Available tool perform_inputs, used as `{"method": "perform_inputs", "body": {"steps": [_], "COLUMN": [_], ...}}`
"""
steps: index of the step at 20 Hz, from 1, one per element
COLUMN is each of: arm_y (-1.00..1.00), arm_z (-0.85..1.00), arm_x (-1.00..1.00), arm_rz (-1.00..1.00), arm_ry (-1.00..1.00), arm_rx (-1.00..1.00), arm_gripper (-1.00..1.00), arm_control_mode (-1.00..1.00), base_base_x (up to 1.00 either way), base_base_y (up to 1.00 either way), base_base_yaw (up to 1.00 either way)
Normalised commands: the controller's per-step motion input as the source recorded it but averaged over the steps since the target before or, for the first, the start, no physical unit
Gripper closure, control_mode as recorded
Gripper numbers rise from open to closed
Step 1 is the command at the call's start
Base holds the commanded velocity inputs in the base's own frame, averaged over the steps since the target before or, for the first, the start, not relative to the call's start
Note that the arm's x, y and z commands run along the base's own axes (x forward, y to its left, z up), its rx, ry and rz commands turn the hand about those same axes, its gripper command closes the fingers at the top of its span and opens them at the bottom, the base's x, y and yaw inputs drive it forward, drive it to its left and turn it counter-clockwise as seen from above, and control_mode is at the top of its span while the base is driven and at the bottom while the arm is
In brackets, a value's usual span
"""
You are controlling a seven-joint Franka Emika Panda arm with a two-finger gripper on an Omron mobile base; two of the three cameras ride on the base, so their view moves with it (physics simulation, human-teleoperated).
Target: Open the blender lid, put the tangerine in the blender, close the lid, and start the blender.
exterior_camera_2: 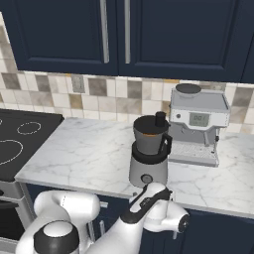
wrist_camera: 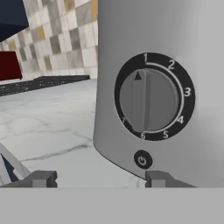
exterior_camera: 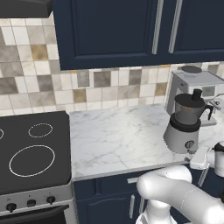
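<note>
The blender (exterior_camera_2: 148, 158) stands near the front edge of the marble surface (exterior_camera: 113, 135), just beside the coffee machine (exterior_camera_2: 197, 124), with the lid (exterior_camera_2: 159, 120) on its jar. The hand (wrist_camera: 98, 178), fingers apart and empty, sits low before the knob (wrist_camera: 148, 100) and the power button (wrist_camera: 142, 160).

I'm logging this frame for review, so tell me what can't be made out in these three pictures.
- Tangerine: an orange glow shows through the blender jar under the blender lid in both base views; its shape is too small and dim to confirm.
- Blender jar: out of frame in the hand view, above the knob.
- Coffee machine display: too small to read.
</note>
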Motion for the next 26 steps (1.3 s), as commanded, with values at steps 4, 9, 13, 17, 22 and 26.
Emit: {"method": "perform_inputs", "body": {"steps": [4,9,13,17,22,26], "arm_y": [0.17,0.06,0.13,0.18,0.08,0.33], "arm_z": [-0.10,0.00,0.01,0.01,0.00,0.00], "arm_x": [0.00,0.00,0.01,0.04,0.15,0.26], "arm_rz": [0.01,0.00,0.01,0.03,0.02,0.08], "arm_ry": [-0.03,-0.06,-0.07,-0.01,-0.01,0.00], "arm_rx": [0.00,0.00,0.00,0.00,0.00,0.00], "arm_gripper": [-1.00,-1.00,-1.00,-1.00,-1.00,-1.00], "arm_control_mode": [-1.00,-1.00,-1.00,-1.00,-1.00,-1.00], "base_base_x": [0.00,0.00,0.00,0.00,0.00,0.00], "base_base_y": [0.00,0.00,0.00,0.00,0.00,0.00], "base_base_yaw": [0.00,0.00,0.00,0.00,0.00,0.00]}}
